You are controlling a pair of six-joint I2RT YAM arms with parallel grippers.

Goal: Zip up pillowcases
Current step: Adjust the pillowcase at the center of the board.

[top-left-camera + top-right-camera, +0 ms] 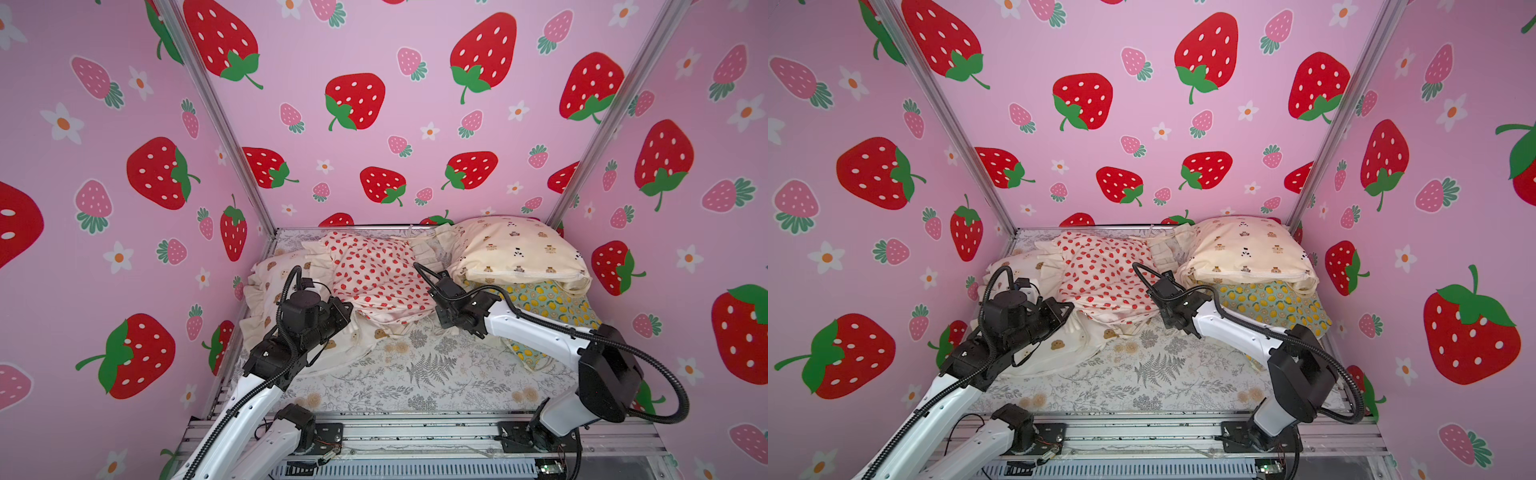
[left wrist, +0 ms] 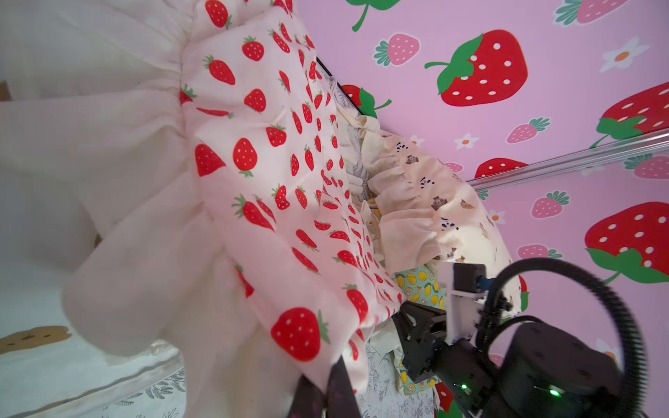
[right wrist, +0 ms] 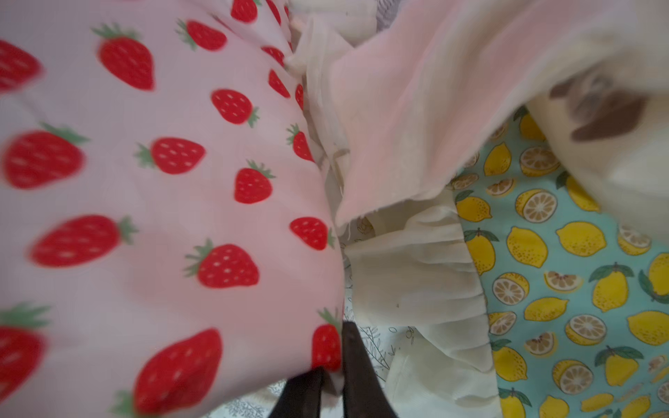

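Note:
The red-strawberry pillowcase (image 1: 374,274) (image 1: 1100,270) lies bunched in the middle of the bed, its cream ruffle toward my left arm. My left gripper (image 1: 348,311) (image 2: 324,376) is shut on its near edge, with fabric pinched between the dark fingers. My right gripper (image 1: 441,320) (image 3: 333,356) is shut on the opposite near corner of the same strawberry pillowcase (image 3: 163,217). The cream bear-and-panda pillowcase (image 1: 519,249) rests at the back right on top of the lemon pillowcase (image 1: 552,303) (image 3: 579,253). The white bear-face pillowcase (image 1: 266,291) lies at the left, partly under my left arm. No zipper shows.
A grey fern-print sheet (image 1: 428,374) covers the bed floor in front of the pillowcases. Pink strawberry walls (image 1: 124,208) close in on three sides. A metal rail (image 1: 415,432) with both arm bases runs along the front edge.

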